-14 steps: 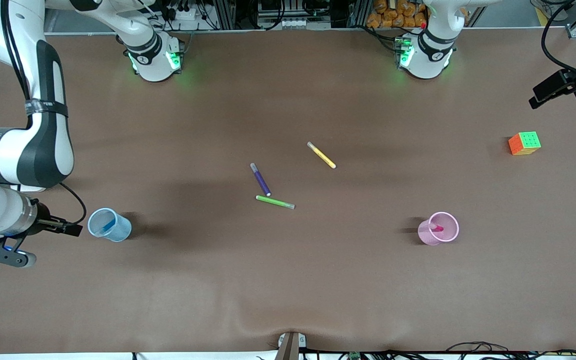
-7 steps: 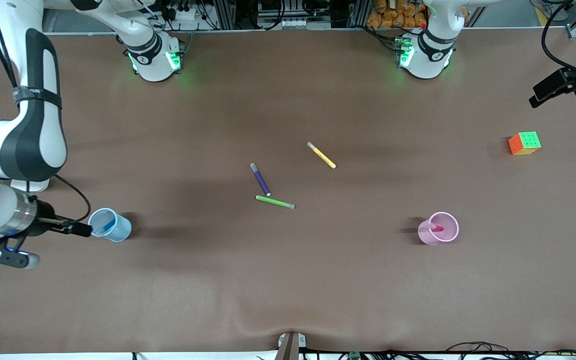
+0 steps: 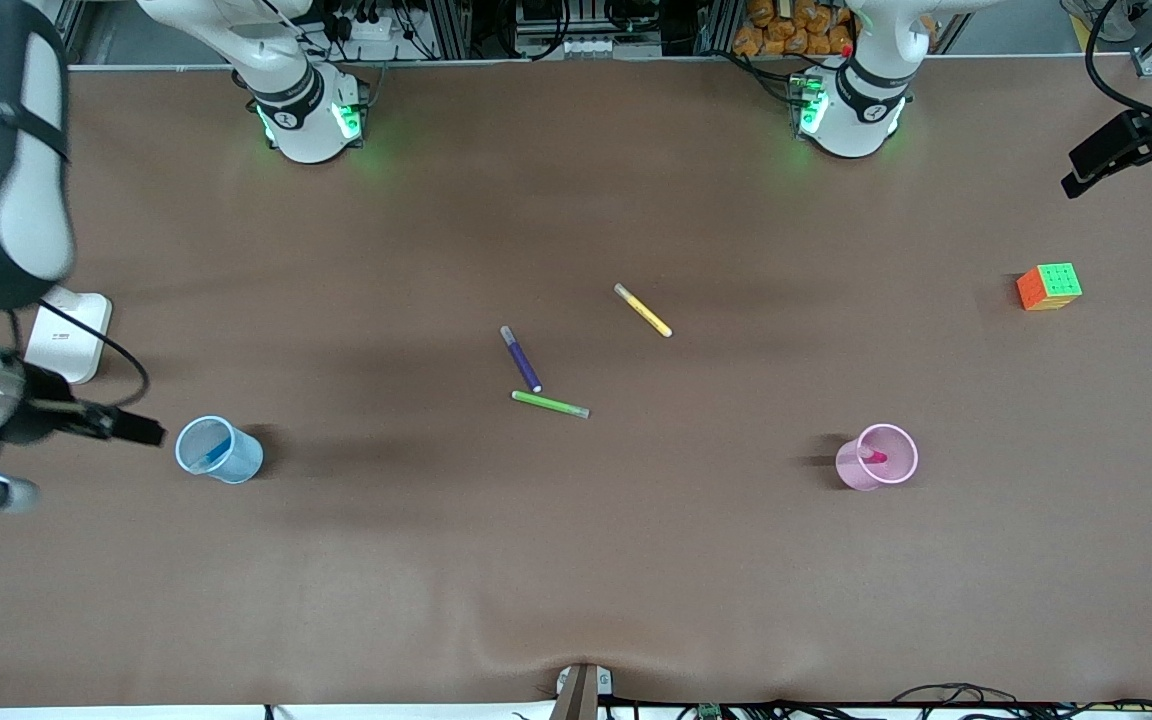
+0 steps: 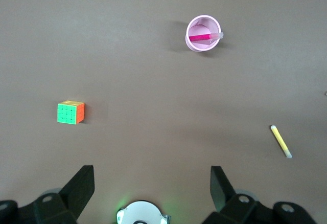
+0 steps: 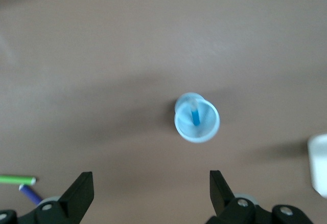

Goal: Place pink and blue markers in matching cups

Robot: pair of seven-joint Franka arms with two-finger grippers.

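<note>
The light blue cup (image 3: 232,463) stands upright toward the right arm's end of the table, and the blue marker (image 3: 217,448) leans inside it. The same cup (image 5: 208,128) and blue marker (image 5: 195,116) show from above in the right wrist view. My right gripper (image 5: 152,183) hangs open and empty, up in the air beside that cup. At the left arm's end stands the pink cup (image 3: 851,468) with the pink marker (image 3: 875,457) inside. Both the pink cup (image 4: 194,46) and marker (image 4: 201,38) appear in the left wrist view. My left gripper (image 4: 152,178) is open and empty, high over the table.
A purple pen (image 3: 521,358), a green pen (image 3: 550,404) and a yellow pen (image 3: 643,310) lie mid-table. A colour cube (image 3: 1049,286) sits toward the left arm's end. A white box (image 3: 67,333) rests near the right arm.
My right arm has pulled away from the blue cup and lifted, uncovering the white box. Cups and markers have not moved. Both grippers stay open.
</note>
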